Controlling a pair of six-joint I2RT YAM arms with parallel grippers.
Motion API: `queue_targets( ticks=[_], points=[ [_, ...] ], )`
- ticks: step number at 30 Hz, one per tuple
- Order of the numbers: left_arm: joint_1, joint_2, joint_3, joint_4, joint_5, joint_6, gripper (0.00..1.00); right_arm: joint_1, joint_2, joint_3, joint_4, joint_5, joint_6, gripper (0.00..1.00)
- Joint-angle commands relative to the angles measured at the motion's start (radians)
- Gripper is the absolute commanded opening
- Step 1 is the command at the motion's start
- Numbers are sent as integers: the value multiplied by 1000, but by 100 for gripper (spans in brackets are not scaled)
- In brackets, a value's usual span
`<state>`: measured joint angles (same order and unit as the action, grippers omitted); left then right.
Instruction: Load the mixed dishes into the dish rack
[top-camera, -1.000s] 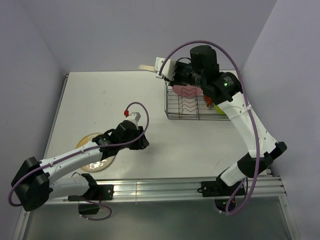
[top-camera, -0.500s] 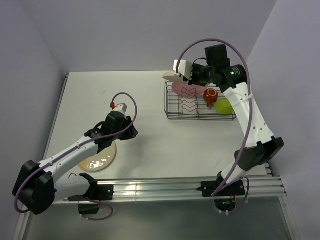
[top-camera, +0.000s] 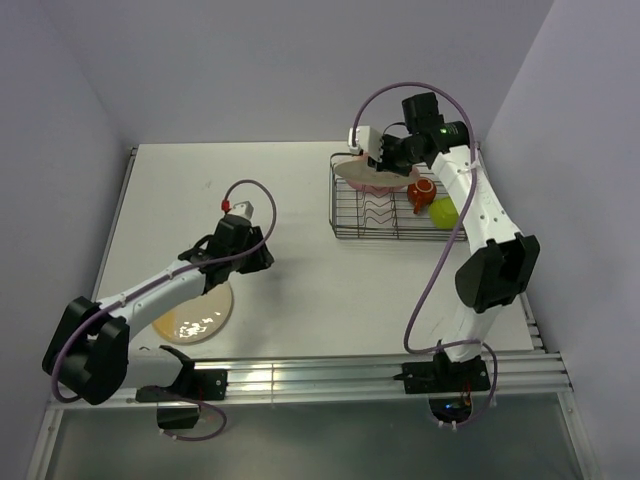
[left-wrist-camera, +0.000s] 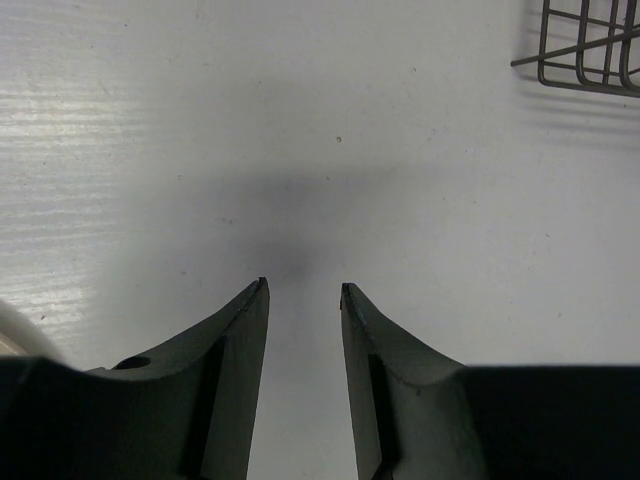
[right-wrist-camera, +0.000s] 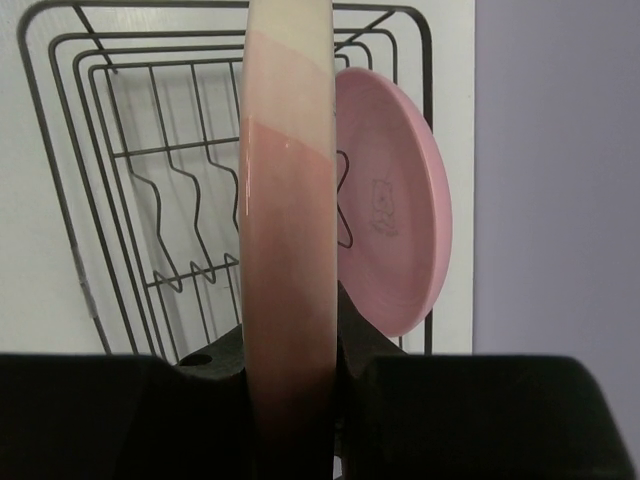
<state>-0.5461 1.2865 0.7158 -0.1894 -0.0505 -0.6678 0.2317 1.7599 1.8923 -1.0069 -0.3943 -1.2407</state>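
- White counter (top-camera: 300, 190) is carrying the dish rack (top-camera: 395, 236) at its far right, long side running left to right.
- Right fingers (right-wrist-camera: 365, 345) are clamping the pink-and-cream plate (right-wrist-camera: 290, 200) by its rim over the rack's left end; the plate is showing edge-on, its rim pointing straight away from the fingers.
- Plain pink plate (right-wrist-camera: 395, 200) is standing upright in the rack just beside it.
- Yellow-and-cream plate (top-camera: 195, 318) is lying flat near the left arm.
- Left fingers (left-wrist-camera: 235, 340) are hanging partly open over bare counter, gripping nothing.
- Lime-green bowl (top-camera: 445, 211) and orange-red cup (top-camera: 421, 192) are sitting at the rack's right end.
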Motion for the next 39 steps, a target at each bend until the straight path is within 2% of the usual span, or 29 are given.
queue_targets(
  ticks=[1, 18, 39],
  points=[
    [20, 20, 22, 59, 26, 25, 41, -15, 13, 57, 110, -31, -34, 0],
    [54, 60, 5, 94, 72, 27, 40, -48, 95, 99, 131, -52, -57, 0],
    [67, 116, 4, 107, 72, 17, 40, -92, 164, 5, 166, -107, -109, 0]
  ],
)
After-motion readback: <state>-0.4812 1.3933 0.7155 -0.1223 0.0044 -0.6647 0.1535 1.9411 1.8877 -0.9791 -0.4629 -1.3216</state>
